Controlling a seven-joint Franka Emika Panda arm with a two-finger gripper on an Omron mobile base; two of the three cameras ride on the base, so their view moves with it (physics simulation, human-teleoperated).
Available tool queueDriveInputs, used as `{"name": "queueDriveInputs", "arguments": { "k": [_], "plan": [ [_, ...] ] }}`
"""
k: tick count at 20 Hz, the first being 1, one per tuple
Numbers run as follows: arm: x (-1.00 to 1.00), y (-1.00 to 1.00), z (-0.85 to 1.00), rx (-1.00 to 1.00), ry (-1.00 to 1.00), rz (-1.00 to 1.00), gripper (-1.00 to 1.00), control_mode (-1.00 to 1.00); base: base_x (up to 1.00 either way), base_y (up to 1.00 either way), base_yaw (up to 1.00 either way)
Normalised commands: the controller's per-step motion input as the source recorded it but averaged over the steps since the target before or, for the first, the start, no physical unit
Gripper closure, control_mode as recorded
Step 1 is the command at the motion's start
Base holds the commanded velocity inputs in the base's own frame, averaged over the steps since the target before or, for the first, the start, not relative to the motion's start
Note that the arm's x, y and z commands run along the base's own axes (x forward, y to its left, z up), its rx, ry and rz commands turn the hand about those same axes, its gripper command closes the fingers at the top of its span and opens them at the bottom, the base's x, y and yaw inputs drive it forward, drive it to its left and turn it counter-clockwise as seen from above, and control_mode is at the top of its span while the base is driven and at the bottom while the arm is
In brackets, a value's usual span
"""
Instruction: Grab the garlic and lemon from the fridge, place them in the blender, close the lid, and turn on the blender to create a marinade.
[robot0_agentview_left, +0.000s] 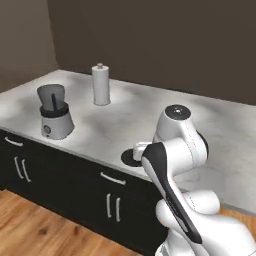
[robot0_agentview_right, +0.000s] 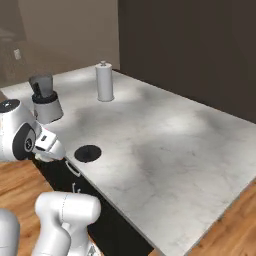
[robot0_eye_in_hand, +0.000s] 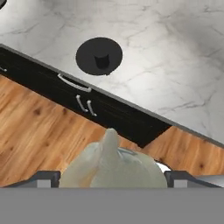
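The garlic (robot0_eye_in_hand: 113, 166), an off-white lumpy bulb, fills the gap between my two dark fingertips (robot0_eye_in_hand: 47, 176) in the hand view, so my gripper (robot0_eye_in_hand: 113, 178) is shut on it. The hand hangs just off the counter's front edge, above the wooden floor. The lid (robot0_eye_in_hand: 99, 55), a flat black disc with a central plug, lies on the counter near that edge (robot0_agentview_left: 130, 159) (robot0_agentview_right: 87, 153). The blender (robot0_agentview_left: 54, 114) (robot0_agentview_right: 45, 99) stands lidless at the counter's left end, its jar mouth uncovered. The lemon and the fridge are out of view.
A tall white upright cylinder (robot0_agentview_left: 101, 85) (robot0_agentview_right: 104, 82) stands behind the blender on the marble counter (robot0_agentview_right: 165, 145). Black handled cabinets (robot0_agentview_left: 100, 195) run below the counter, with wooden floor (robot0_eye_in_hand: 39, 131) in front.
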Motion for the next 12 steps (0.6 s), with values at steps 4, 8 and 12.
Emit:
{"name": "queueDriveInputs", "arguments": {
  "k": [4,8,12],
  "plan": [
    [0.00,0.00,0.00,0.00,0.00,0.00,1.00,1.00,0.12,1.00,-0.52],
    [0.00,0.00,0.00,0.00,0.00,0.00,1.00,1.00,0.21,1.00,-0.51],
    [0.00,0.00,0.00,0.00,0.00,0.00,1.00,1.00,0.13,0.97,-0.46]
  ]
}}
